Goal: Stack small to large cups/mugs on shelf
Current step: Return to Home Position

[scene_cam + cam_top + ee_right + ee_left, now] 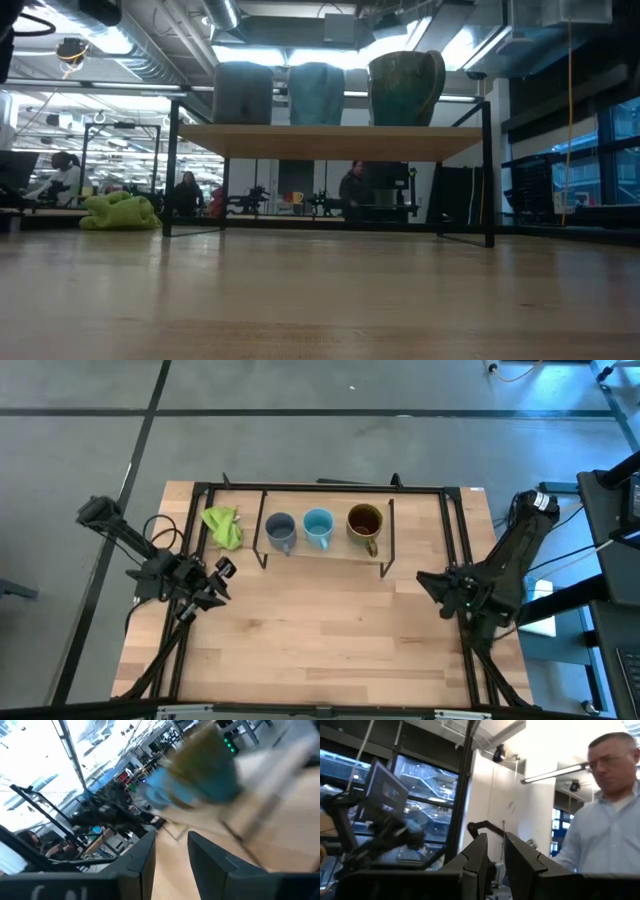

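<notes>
Three mugs stand upright in a row on the low light-wood shelf (325,550), each on its base. They are a grey-blue one (280,530), a sky-blue one (318,527) and a larger brown-olive one (365,524). The low view shows them on the shelf board (330,140): grey-blue (243,93), sky-blue (316,93), brown-olive (405,88). My left gripper (215,585) is slightly open and empty over the table's left side. My right gripper (430,582) is a little open and empty, right of the shelf; its wrist view shows the brown-olive mug (210,760) blurred ahead.
A crumpled green cloth (222,527) lies on the table left of the shelf. The shelf's black wire legs (489,170) stand at its corners. A person in a light shirt (605,820) shows beyond the table in the left wrist view.
</notes>
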`<state>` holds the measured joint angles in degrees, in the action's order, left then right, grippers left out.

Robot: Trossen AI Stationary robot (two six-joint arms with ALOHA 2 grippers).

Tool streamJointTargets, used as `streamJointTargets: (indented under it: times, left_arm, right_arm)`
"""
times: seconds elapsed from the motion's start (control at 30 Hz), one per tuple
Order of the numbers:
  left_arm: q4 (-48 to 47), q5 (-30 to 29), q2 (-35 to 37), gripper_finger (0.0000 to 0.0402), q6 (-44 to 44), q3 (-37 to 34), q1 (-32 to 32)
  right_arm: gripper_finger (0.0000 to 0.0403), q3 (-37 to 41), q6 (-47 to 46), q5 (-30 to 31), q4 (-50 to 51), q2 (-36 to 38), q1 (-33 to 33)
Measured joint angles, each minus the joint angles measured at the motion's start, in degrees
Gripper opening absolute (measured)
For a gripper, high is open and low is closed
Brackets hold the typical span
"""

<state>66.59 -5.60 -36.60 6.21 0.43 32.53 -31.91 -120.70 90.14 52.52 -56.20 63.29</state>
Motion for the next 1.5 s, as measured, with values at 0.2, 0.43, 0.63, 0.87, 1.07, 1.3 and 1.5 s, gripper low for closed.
streamJointTargets:
  times: [0.2, 0.43, 0.63, 0.87, 1.07, 1.3, 1.5]
  left_arm:
    - [-2.46, -1.51, -0.09, 0.0059, 2.35, 0.0, -2.78]
    - [-2.67, -1.23, -0.07, 0.0059, 2.87, 0.0, -4.92]
    - [-2.69, -0.3, -0.08, 0.0059, 2.78, 0.0, -5.2]
    - [-2.67, 5.61, -0.07, 0.0059, 2.89, 0.0, -5.18]
    - [-2.74, 6.79, -0.07, 0.0059, 4.56, 0.0, -5.18]
    - [-3.15, 8.13, -0.07, 0.0059, 7.14, 0.0, -5.16]
    - [-3.2, 8.28, -0.09, 0.0059, 8.44, 0.0, -5.16]
  right_arm:
    - [0.0116, -25.5, 29.3, 0.3, -5.52, -3.99, 0.04]
    - [0.0116, -56.7, 107.98, -24.79, -38.11, -13.92, -3.48]
    - [0.0116, -74.26, 144.15, -64.33, -37.06, -17.61, -12.38]
    - [0.0116, -67.46, 131.5, -109.61, -36.93, -19.46, -32.85]
    - [0.0116, -49.66, 121.42, -117.26, -43.2, -14.66, -41.5]
    - [0.0116, -17.12, 114.25, -99.06, -67.27, 4.92, -41.02]
    - [0.0116, 7.71, 113.36, -82.46, -83.99, 24.01, -35.75]
